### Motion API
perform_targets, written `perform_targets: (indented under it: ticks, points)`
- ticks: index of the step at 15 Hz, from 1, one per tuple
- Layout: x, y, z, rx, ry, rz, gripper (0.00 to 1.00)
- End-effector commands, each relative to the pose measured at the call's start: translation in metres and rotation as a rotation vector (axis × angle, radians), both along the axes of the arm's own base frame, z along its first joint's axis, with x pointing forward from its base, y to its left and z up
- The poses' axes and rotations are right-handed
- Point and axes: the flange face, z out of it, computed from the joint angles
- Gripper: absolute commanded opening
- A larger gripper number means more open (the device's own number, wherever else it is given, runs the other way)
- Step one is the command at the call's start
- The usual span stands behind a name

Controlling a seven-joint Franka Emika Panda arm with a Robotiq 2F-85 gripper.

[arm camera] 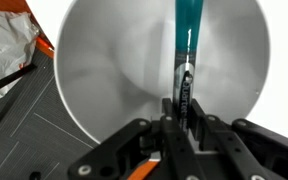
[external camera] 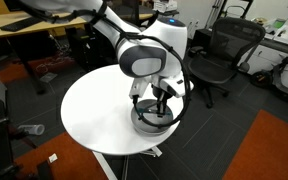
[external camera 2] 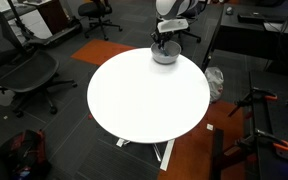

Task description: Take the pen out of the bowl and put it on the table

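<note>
"Two steps are left," says Mia. "The pen [arm camera: 187, 40] must come up out of the bowl [arm camera: 104, 70], and then go down on the table [external camera 2: 144, 100]. Right now the pen is inside the bowl. Its teal part points up the shiny wall."

"So is anything done?" asks Tom.

"Only the grab, it seems. In the wrist view the gripper [arm camera: 184, 108] has its two fingers pressed in on the pen's dark end, one on each side. It looks like a pinch, but the pen is not out of the bowl yet."

"Can the exterior views show that?"

"No. In both exterior views the bowl [external camera: 144, 126] [external camera 2: 165, 56] sits near the edge of the round white table, and the arm [external camera: 144, 55] reaches down into it. The pen is too small to see there. But those views show lots of white tabletop beside the bowl, where the pen could go. The wrist view shows little but the bowl."
</note>
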Motion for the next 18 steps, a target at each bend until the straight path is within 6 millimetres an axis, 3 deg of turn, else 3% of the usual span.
perform_targets:
  ticks: [1, 10, 13, 18]
  points:
    - [-0.014, 0.019, 0.036, -0.038, -0.021, 0.077, 0.05]
    - [-0.048, 0.08, 0.087, -0.132, -0.058, 0.378, 0.05]
    - [-0.068, 0.098, 0.093, -0.159, -0.066, 0.478, 0.05]
    - [-0.098, 0.13, 0.087, -0.13, -0.068, 0.613, 0.05]
